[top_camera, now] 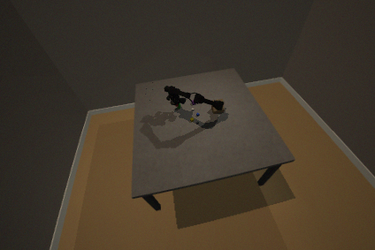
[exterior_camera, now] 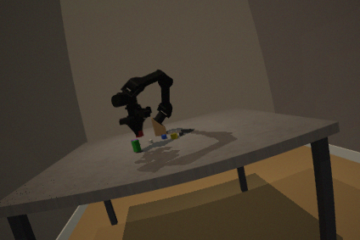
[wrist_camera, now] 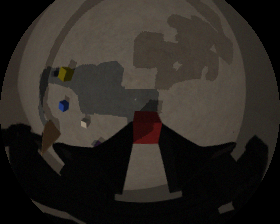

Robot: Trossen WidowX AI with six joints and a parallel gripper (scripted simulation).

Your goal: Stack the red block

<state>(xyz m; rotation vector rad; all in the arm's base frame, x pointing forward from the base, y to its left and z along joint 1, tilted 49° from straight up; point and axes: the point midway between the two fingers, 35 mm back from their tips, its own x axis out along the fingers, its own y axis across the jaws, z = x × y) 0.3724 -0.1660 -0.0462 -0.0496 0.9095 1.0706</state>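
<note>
Red block (wrist_camera: 149, 127) sits pinched between the fingers of the end effector (wrist_camera: 148, 136), held clear of the tabletop (exterior_camera: 238, 138) so that it can be carried over and lowered onto the green tower (exterior_camera: 136, 145). In the exterior view the block (exterior_camera: 139, 133) hangs just above and slightly to the side of the tower, not touching it (the gap is small, so any sideways drift could nudge the stack). The grip is at the fingertips, probably to leave the block's underside free for a flat landing. It looks like a small, dull-red cube with flat faces, shadowed on its upper part. A yellow block (wrist_camera: 64, 72) and a blue block (wrist_camera: 63, 105) lie close together on the tabletop.
</note>
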